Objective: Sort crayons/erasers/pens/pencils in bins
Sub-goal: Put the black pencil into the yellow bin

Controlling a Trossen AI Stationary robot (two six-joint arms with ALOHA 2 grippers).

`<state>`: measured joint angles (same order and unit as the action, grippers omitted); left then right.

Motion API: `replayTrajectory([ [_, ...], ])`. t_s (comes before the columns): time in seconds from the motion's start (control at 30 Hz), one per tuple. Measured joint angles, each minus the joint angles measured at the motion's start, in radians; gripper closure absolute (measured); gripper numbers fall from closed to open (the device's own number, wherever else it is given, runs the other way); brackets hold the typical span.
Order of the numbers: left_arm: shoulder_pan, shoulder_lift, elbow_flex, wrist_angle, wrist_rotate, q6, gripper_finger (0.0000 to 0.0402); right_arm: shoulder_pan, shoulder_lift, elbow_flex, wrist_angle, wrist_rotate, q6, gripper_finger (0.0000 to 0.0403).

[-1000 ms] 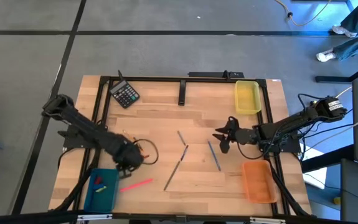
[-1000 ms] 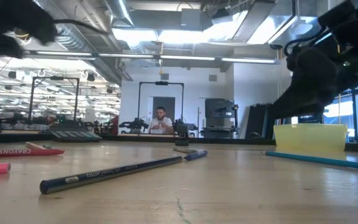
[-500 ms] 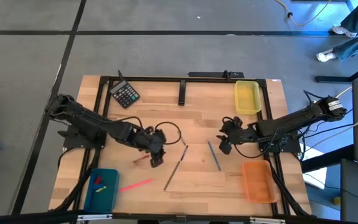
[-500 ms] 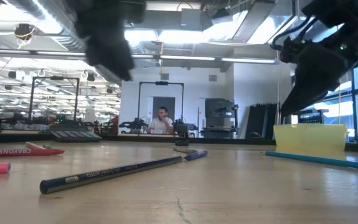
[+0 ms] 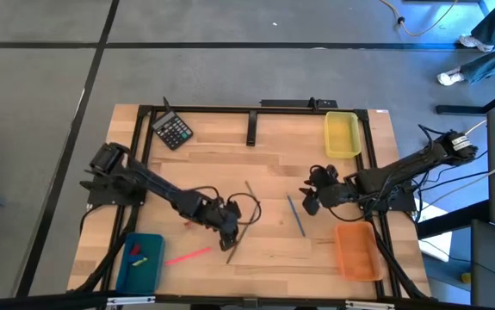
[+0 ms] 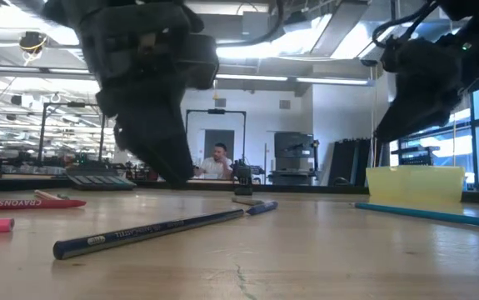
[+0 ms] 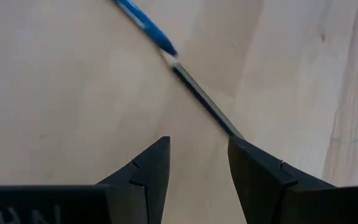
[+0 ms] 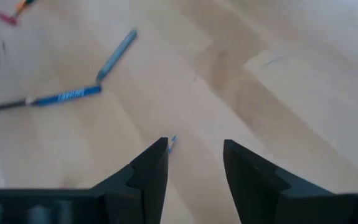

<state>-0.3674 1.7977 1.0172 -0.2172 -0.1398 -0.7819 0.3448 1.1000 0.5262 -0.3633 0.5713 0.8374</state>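
A: What differs from a second ago?

B: The left gripper (image 5: pixel 230 234) no longer sits by the teal bin (image 5: pixel 140 262) at the bench's (image 5: pixel 213 164) seven o'clock. It now hangs, fingers apart, over the dark pencil (image 5: pixel 241 234) near six o'clock.

A: And the right one?

B: The right gripper (image 5: pixel 309 200) sits slightly farther toward three o'clock.

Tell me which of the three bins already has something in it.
The teal-blue bin at the table's front left: small pieces lie inside, while the yellow bin and orange bin look bare.

Pink crayon (image 5: pixel 188 256) lies beside teal bin (image 5: pixel 140 263), apparently holding erasers (image 5: pixel 137 253)
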Motion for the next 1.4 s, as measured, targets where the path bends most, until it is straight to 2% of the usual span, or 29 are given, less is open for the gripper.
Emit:
replayTrajectory([
  [0.23,-0.009,0.021,0.000,0.069,0.000,-0.001,0.0248,0.000,0.000,0.000,0.008,0.037,-0.004,0.0246],
  [0.4,-0.008,0.066,-0.001,0.093,-0.007,0.002,0.0248,-0.002,0.000,-0.001,0.009,0.139,-0.006,0.0246],
  [0.97,0.022,0.097,0.001,0.151,-0.028,-0.133,0.0248,-0.020,0.000,-0.001,0.031,0.127,-0.067,0.0246],
  [1.23,-0.018,0.181,0.011,0.197,-0.046,0.021,0.0248,-0.056,0.000,-0.001,0.092,0.135,-0.172,0.0246],
  [1.4,-0.057,0.193,0.011,0.200,-0.113,0.111,0.0248,-0.074,0.000,-0.001,0.094,0.135,-0.192,0.0246],
])
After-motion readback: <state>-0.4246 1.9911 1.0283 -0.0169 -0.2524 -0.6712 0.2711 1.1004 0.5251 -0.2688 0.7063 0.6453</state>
